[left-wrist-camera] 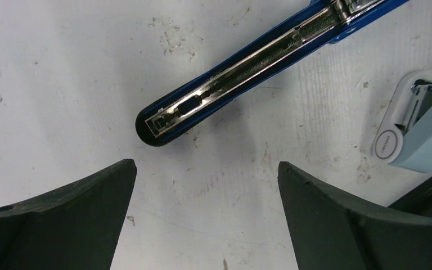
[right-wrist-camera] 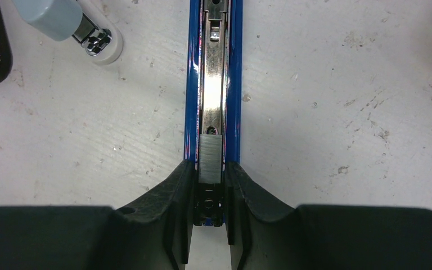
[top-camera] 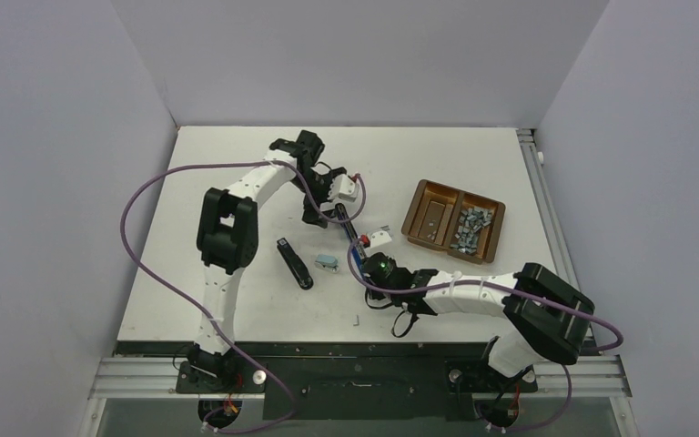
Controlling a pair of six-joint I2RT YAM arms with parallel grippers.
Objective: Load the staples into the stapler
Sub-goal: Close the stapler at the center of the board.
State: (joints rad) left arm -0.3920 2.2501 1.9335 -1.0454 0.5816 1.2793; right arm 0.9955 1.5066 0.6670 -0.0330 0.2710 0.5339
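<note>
The blue stapler [top-camera: 349, 228] lies open mid-table, its metal channel facing up. In the right wrist view a short silver staple strip [right-wrist-camera: 211, 157] sits in that channel [right-wrist-camera: 212, 84]. My right gripper [right-wrist-camera: 211, 171] straddles the stapler's near end, jaws only narrowly apart. Thin slivers of blue rail show between the pads and the strip. In the top view it [top-camera: 362, 266] is at the stapler's near end. My left gripper [left-wrist-camera: 205, 169] is wide open and empty, just short of the stapler's black far tip [left-wrist-camera: 146, 126]. More staples [top-camera: 471, 228] fill the tray's right compartment.
The brown two-compartment tray [top-camera: 415, 211] stands to the right. A black stapler [top-camera: 294, 262] and a small light-blue stapler [top-camera: 328, 264] lie left of the blue one. The small one also shows in both wrist views [left-wrist-camera: 422, 132] [right-wrist-camera: 67, 22].
</note>
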